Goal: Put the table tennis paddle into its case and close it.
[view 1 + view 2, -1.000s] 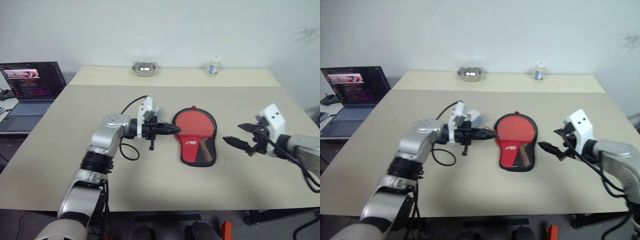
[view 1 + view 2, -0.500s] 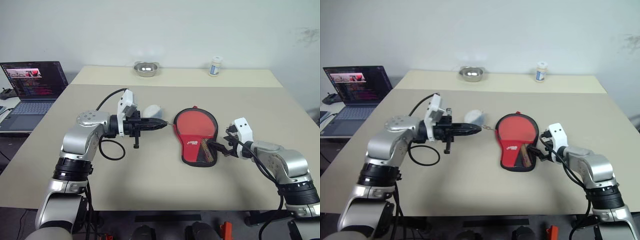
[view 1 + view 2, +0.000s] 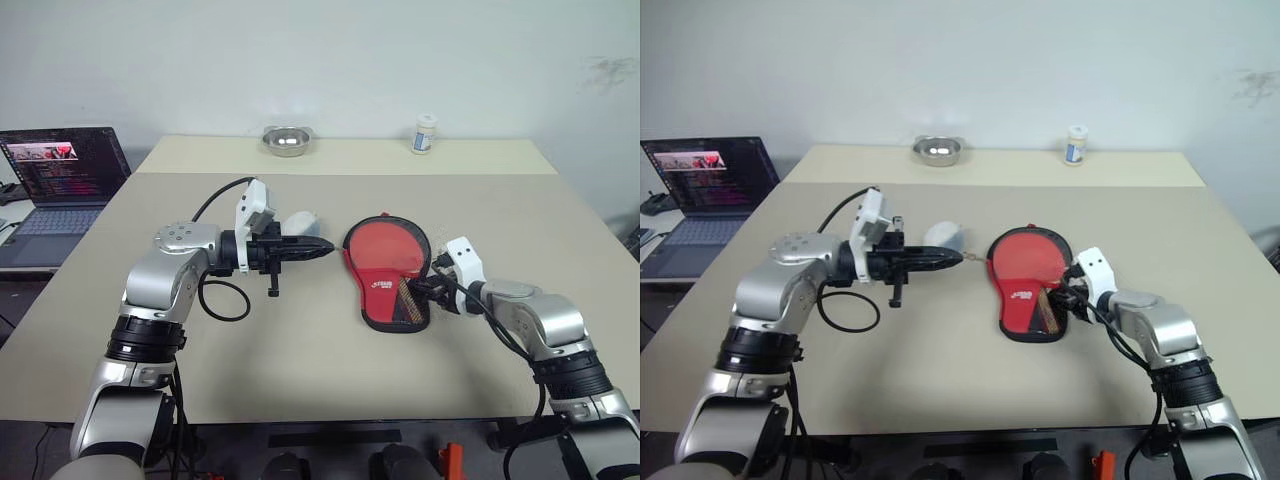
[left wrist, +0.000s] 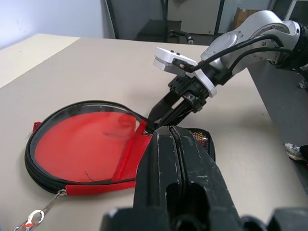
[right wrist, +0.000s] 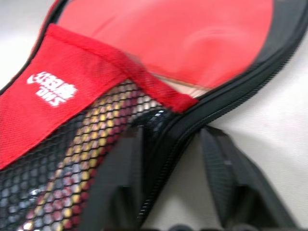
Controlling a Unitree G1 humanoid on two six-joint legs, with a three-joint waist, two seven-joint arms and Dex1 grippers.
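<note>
Right gripper [image 3: 1068, 292] being closed around zipper rim of case [image 3: 392, 270], mid-table; paddle [image 4: 86, 139] already being held inside. Left gripper [image 3: 322, 249] being kept shut just beside case. Zipping step judged underway; steady pull along rim needed next.

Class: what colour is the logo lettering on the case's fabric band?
White, on the red band of the case; clearest in the right wrist view.

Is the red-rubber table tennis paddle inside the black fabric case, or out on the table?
Inside: the paddle's red blade and striped handle show through the case's face.
</note>
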